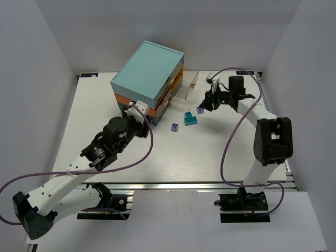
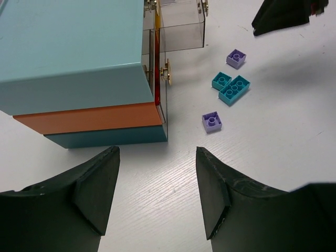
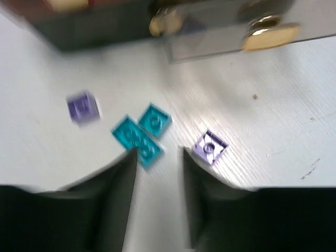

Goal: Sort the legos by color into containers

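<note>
Teal brick [image 2: 234, 90] lies studs up, long axis oblique to chest [image 2: 79, 58].

lavender legos [image 2: 211, 121]: two; teal legos [image 2: 234, 89]: two; drawer chest [image 2: 73, 47]: one.

Bright, even light with soft shadows; the right wrist view is blurred, the other two sharp.

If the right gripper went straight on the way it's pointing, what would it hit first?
Likely bare table between the teal bricks and a lavender brick; the blur leaves depth unclear.
</note>
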`<state>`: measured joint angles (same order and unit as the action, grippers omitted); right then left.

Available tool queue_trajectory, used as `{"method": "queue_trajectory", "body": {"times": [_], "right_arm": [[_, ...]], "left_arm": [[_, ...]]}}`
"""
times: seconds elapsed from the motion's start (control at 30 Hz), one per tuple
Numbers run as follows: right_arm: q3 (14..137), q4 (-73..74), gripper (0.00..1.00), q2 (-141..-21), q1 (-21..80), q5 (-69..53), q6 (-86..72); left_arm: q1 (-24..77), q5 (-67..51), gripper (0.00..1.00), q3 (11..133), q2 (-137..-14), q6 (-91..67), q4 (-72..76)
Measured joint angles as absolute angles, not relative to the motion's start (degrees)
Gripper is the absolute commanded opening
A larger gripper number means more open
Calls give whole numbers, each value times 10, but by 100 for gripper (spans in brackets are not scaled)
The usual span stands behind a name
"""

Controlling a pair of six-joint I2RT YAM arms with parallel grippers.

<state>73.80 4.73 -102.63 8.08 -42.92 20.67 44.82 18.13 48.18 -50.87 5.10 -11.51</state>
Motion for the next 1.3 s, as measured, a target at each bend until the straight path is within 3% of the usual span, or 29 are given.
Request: {"method": "queue_trajectory", "body": {"times": [0.13, 0.47, 0.9, 1.13, 1.3], "right_arm": [[713, 123, 73, -1029, 100, -414, 374], [684, 176, 85, -1052, 171, -326, 629], [722, 165, 85, -1114, 200, -275, 699], [780, 186, 72, -1154, 211, -272, 702], [795, 210, 69, -1160, 213, -268, 695]], "left_arm": [[448, 181, 70, 481, -506, 51, -115], [448, 182, 70, 475, -502, 51, -113], [448, 182, 70, 474, -500, 51, -111], [448, 182, 70, 473, -497, 51, -111], [448, 182, 70, 473, -496, 52, -110]]}}
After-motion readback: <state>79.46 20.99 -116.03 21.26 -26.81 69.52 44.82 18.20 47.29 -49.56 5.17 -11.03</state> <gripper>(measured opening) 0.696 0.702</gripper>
